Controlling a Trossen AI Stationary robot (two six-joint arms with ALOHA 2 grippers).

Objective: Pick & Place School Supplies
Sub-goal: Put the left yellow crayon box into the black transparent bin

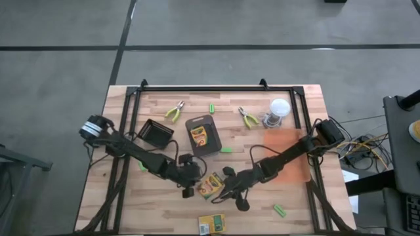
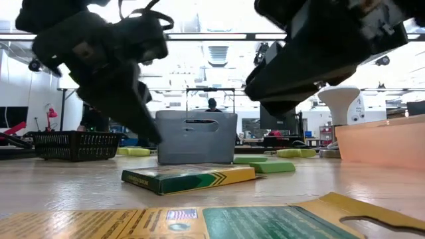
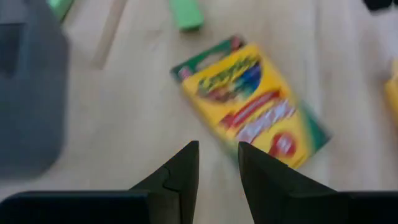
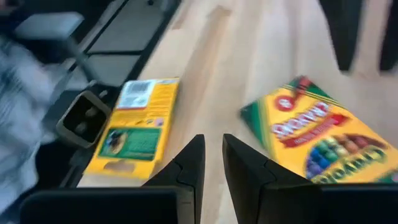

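In the overhead view the crayon box [image 1: 210,185] lies flat on the desk [image 1: 131,203] in the lower middle of the frame, squarely between the two tools: the left tool [image 1: 188,191] sits just to its left and the right tool [image 1: 231,194] just to its right, both near it and neither touching. The left looks marginally closer, though the margin is slight. The box's long axis runs diagonally, from lower left up to upper right of that frame, so either tool would meet it at a slant rather than square across its short sides. The left tool stands slightly parted and empty, its fingers [image 3: 183,171] showing a narrow gap, with the box lying just ahead of them. The right tool is all but closed and grips nothing; from its wrist the same box lies ahead and off to one side.
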